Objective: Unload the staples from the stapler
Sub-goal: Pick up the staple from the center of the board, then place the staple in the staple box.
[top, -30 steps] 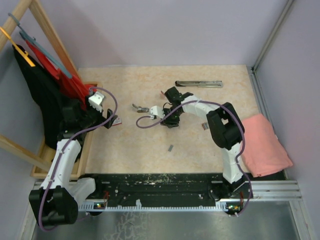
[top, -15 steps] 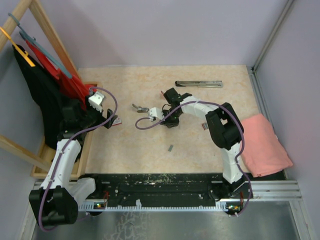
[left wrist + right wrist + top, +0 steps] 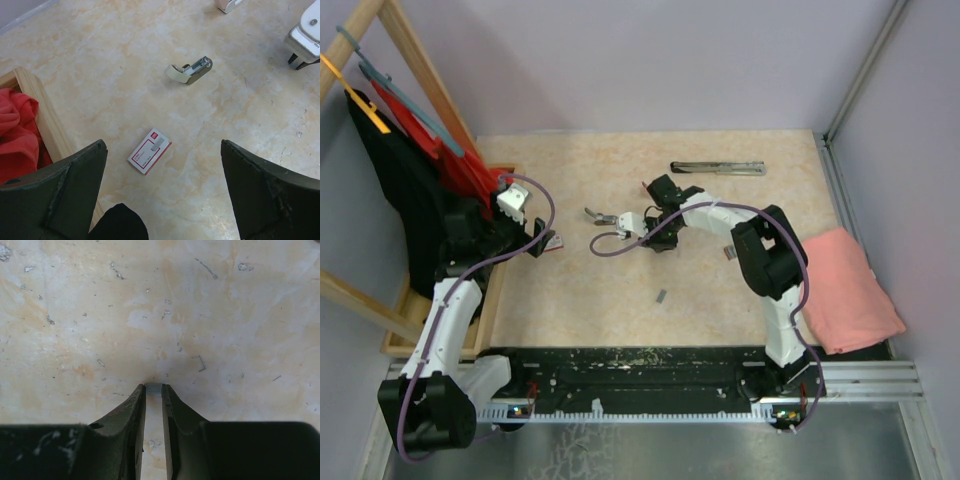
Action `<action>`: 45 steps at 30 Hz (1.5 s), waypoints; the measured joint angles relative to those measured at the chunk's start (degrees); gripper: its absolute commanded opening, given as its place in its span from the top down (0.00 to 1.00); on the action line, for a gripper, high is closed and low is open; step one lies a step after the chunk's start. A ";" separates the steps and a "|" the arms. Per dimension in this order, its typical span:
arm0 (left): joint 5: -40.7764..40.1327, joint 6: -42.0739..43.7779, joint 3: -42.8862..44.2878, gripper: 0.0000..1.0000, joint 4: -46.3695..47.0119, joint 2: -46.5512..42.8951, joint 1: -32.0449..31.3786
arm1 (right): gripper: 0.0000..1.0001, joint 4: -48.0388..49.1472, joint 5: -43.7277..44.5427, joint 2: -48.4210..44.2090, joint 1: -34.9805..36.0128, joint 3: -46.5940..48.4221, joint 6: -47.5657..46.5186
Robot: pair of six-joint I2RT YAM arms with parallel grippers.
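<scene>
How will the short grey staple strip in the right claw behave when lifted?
The short grey metal staple strip looks tiny, so probably light. Only the tips of the right claw pinch it, so it might slip or twist.

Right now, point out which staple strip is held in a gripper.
The grey strip pinched between the fingertips of the right gripper. The other strip lies loose on the table, with nothing gripping it.

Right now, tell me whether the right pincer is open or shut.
Shut on the staples: the right pincer pinches a short grey strip, its two tips almost touching.
</scene>
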 measured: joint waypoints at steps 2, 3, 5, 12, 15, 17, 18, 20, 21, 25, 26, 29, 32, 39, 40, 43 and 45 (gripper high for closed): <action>0.02 0.00 0.00 0.01 0.00 0.00 0.00 | 0.81 0.59 0.70 -0.11 0.00 -0.07 0.68; 0.02 0.00 0.00 0.01 0.00 0.00 0.00 | 0.81 1.14 1.07 -0.26 0.00 -0.31 1.01; 0.04 0.00 0.00 0.01 0.00 0.00 0.00 | 0.81 1.68 1.49 -0.83 -0.04 -0.90 1.57; 0.24 0.00 0.00 0.01 0.00 0.00 0.00 | 0.81 3.96 2.40 -5.86 -1.07 -4.28 5.16; 0.26 0.00 0.00 0.01 -0.02 0.00 0.00 | 0.81 5.70 2.47 -9.11 -2.32 -6.45 7.37; 0.26 0.00 0.00 0.01 -0.02 0.00 0.00 | 0.81 6.38 2.45 -11.02 -3.54 -7.72 9.07; 0.26 0.00 0.00 0.01 0.00 0.00 0.00 | 0.81 6.78 2.45 -12.02 -4.28 -8.44 10.05; 0.31 0.00 0.00 0.01 -0.02 0.00 0.04 | 0.81 7.58 2.32 -14.21 -6.25 -10.34 12.02; 0.31 0.00 0.00 0.01 -0.02 0.00 0.04 | 0.81 7.93 2.25 -15.43 -7.37 -11.45 12.90; 0.42 0.00 0.00 0.01 0.00 -0.02 0.07 | 0.81 9.64 2.43 -20.00 -11.08 -16.24 15.37; 0.44 0.00 0.00 0.01 -0.02 -0.02 0.09 | 0.81 9.86 2.49 -21.55 -12.17 -17.70 15.93; 0.44 0.00 0.00 0.01 -0.02 -0.02 0.13 | 0.81 10.60 2.97 -25.07 -14.91 -21.14 17.64; 0.46 -0.02 0.00 0.01 -0.02 -0.02 0.22 | 0.80 12.15 3.72 -27.12 -17.59 -23.96 19.34; 0.48 0.00 0.00 0.01 -0.02 -0.02 0.24 | 0.80 13.90 5.99 -30.01 -22.93 -29.38 23.39; 0.50 -0.02 0.00 0.01 -0.02 -0.02 0.24 | 0.80 14.21 6.47 -30.40 -23.37 -29.99 23.96; 0.55 0.00 0.00 0.01 -0.02 -0.02 0.24 | 0.80 15.34 7.96 -31.61 -24.02 -31.80 25.79; 0.59 -0.02 0.00 0.01 -0.02 -0.02 0.24 | 0.80 16.04 8.85 -32.04 -24.28 -32.76 26.95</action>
